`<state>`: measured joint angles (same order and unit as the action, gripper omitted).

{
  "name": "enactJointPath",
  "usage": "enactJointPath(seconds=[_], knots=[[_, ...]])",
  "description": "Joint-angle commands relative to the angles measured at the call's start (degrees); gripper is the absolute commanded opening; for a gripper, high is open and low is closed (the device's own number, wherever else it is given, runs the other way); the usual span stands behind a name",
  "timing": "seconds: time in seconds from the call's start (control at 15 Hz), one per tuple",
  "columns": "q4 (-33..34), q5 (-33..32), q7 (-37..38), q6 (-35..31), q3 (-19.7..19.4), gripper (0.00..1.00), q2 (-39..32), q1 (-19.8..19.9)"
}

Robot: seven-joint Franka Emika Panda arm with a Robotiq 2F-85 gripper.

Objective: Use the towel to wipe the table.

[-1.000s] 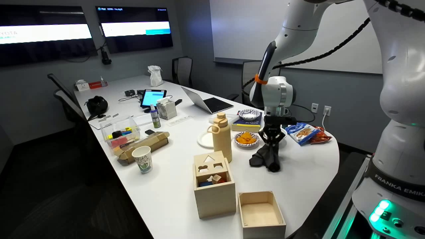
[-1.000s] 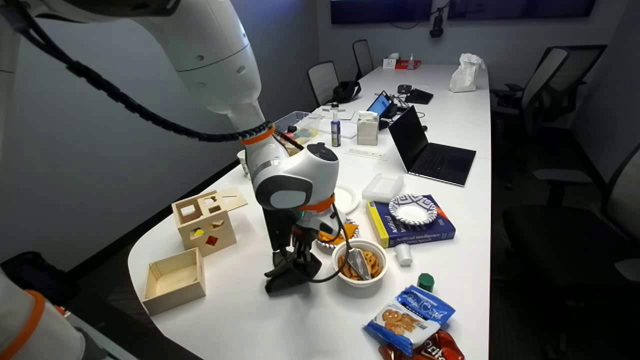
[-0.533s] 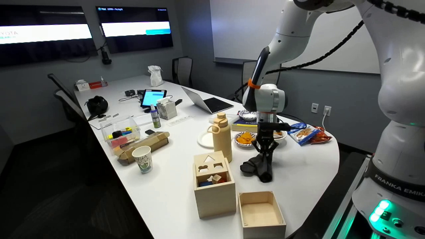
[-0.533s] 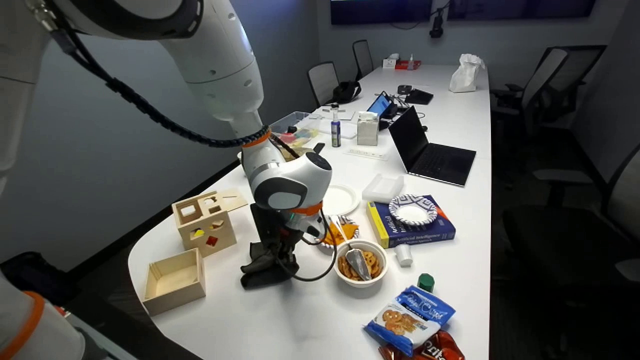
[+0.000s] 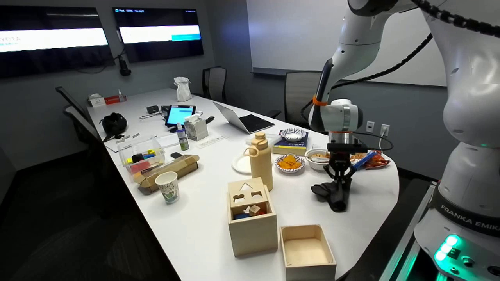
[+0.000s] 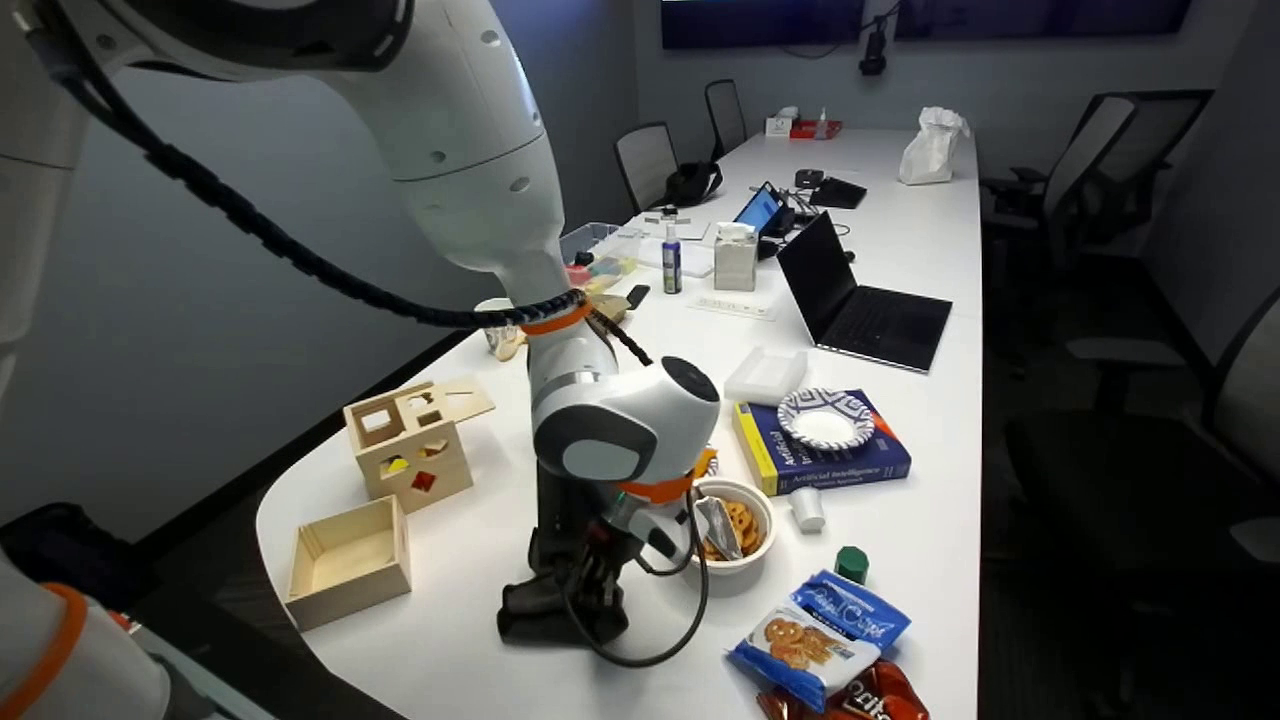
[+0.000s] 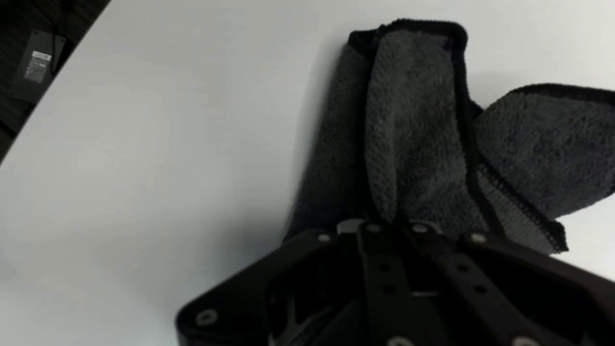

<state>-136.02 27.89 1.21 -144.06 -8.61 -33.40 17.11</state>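
The towel is a dark grey cloth with black stitched edges, bunched on the white table [image 5: 218,226]. It shows in both exterior views [image 5: 330,195] [image 6: 545,612] and large in the wrist view [image 7: 418,129], its folds lying on the table top and spreading to the right there. My gripper [image 5: 342,180] points down at the table and is shut on the upper part of the towel. In the wrist view the fingertips [image 7: 394,226] pinch a fold. The pinched part and the towel's underside are hidden. The gripper [image 6: 597,590] is partly covered by the arm in an exterior view.
A pretzel bowl [image 6: 735,525] with a utensil stands close to the gripper, with an orange chip bowl [image 5: 290,163] beside it. Snack bags [image 6: 825,640], a tan bottle [image 5: 261,162], a wooden shape box [image 5: 252,222] and an open wooden tray [image 5: 308,249] surround the area. The table edge [image 7: 53,86] shows.
The gripper and towel first moved slightly toward the wooden boxes, then away from them, toward the snack-bag side and the table edge nearer the robot base. The grip on the towel is unchanged.
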Motion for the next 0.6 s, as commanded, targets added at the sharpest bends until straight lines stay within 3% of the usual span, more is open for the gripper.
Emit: enactJointPath(seconds=[0.0, 0.2, 0.53], knots=[[-0.61, -0.24, 2.81, -3.56, -2.03, 0.01, 1.30, 1.65], [2.93, 0.87, 3.05, -6.04, -0.85, 0.01, -0.65, 3.42], [6.93, 2.03, -0.20, -2.41, 4.36, 0.01, -1.38, 5.65]])
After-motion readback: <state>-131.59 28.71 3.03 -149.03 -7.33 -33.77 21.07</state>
